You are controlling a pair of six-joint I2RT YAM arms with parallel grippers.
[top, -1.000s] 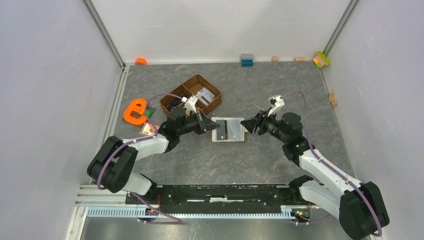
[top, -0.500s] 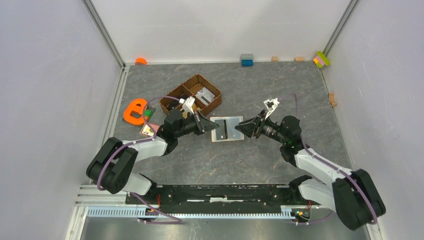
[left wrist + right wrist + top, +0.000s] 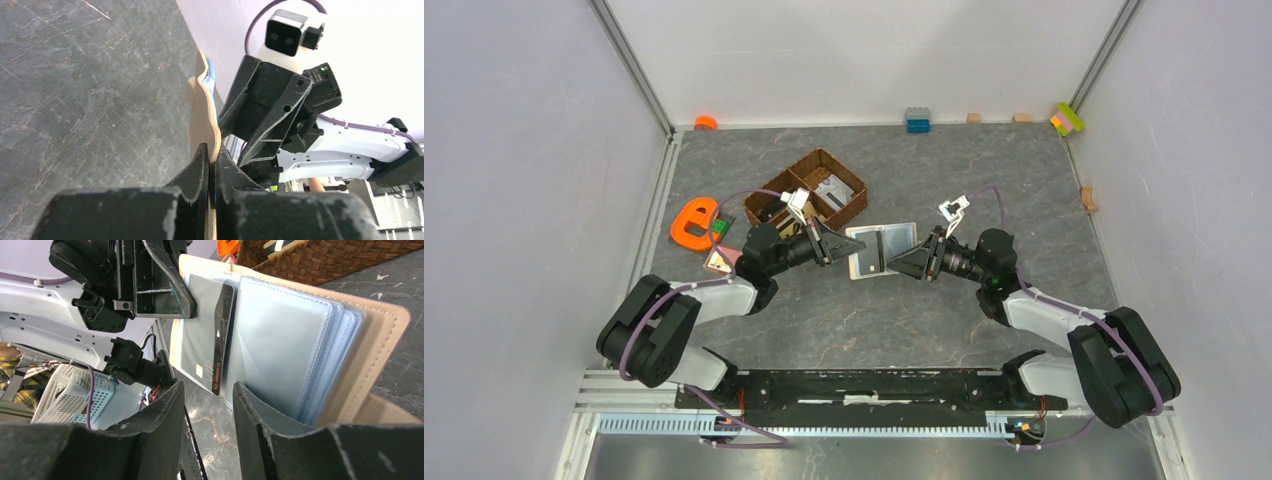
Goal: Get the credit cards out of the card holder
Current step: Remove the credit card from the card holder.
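The beige card holder [image 3: 882,248] hangs open and tilted off the table between both arms. My left gripper [image 3: 832,246] is shut on its left edge; in the left wrist view the jaws [image 3: 212,156] pinch the tan cover [image 3: 204,112]. In the right wrist view the clear sleeves [image 3: 285,335] fan out, and one sleeve holds a dark card with a gold chip [image 3: 210,335]. My right gripper [image 3: 207,402] is open, and that card's lower corner sits just above the gap. From above, the right gripper [image 3: 906,262] sits at the holder's right edge.
A brown wicker basket [image 3: 809,187] stands just behind the left gripper. An orange letter toy [image 3: 692,222] and a small pinkish card [image 3: 719,260] lie on the table left of the left arm. Small blocks, one of them blue [image 3: 917,120], line the back wall.
The right gripper has moved left up to the holder and narrowed its jaws. The left gripper has raised and tilted the holder off the table.
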